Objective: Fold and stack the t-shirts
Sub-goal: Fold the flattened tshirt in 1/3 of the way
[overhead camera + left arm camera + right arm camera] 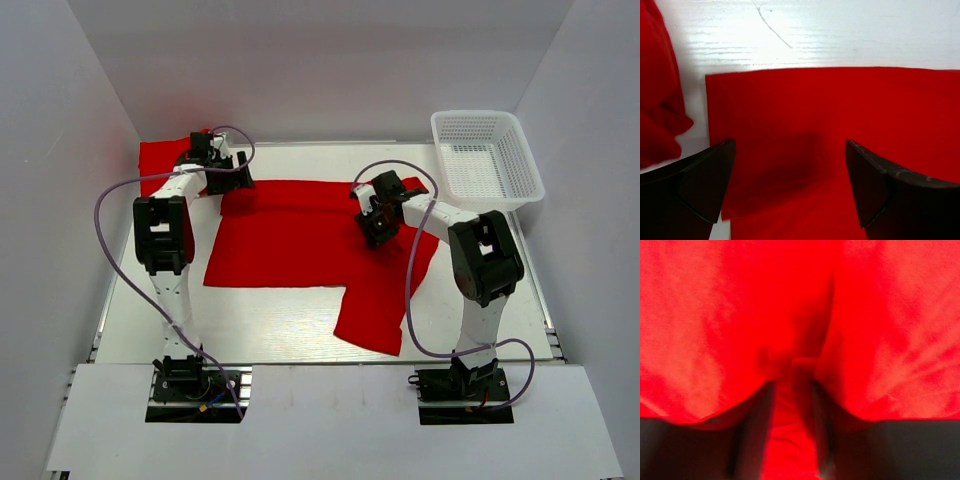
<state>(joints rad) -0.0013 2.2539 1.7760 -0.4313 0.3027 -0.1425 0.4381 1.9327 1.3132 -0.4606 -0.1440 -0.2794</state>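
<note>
The red t-shirt (290,235) lies spread across the middle of the table (270,325), with one part trailing toward the near edge on the right. A second red t-shirt (158,160) sits bunched in the far-left corner, and the white basket (478,116) stands well apart at far right.

The left gripper (222,172) hovers over the far-left corner of the spread shirt. In its wrist view the jaws stand wide apart with nothing between them, and the cloth's corner and straight edge lie flat just below. The right gripper (375,222) is down on the shirt's right side. Its wrist view is filled with red, and the jaws are drawn close together with a ridge of cloth pinched between them, so it appears to have a grip.

It looks like the set-up for a fold, with one side gripped and the other waiting.

- **Left grip:** the left arm should drop straight onto that corner and close near the edge, taking a small pinch of cloth so it doesn't bunch up.
- **Layers:** how many layers the right jaws hold cannot be told from here.
- **Lift:** both arms should rise together and level, keeping the cloth taut between them so the fold line runs straight.
- **Risk:** the left arm's path runs just beside the bunched shirt in the corner, and that cloth must not snag.
</note>
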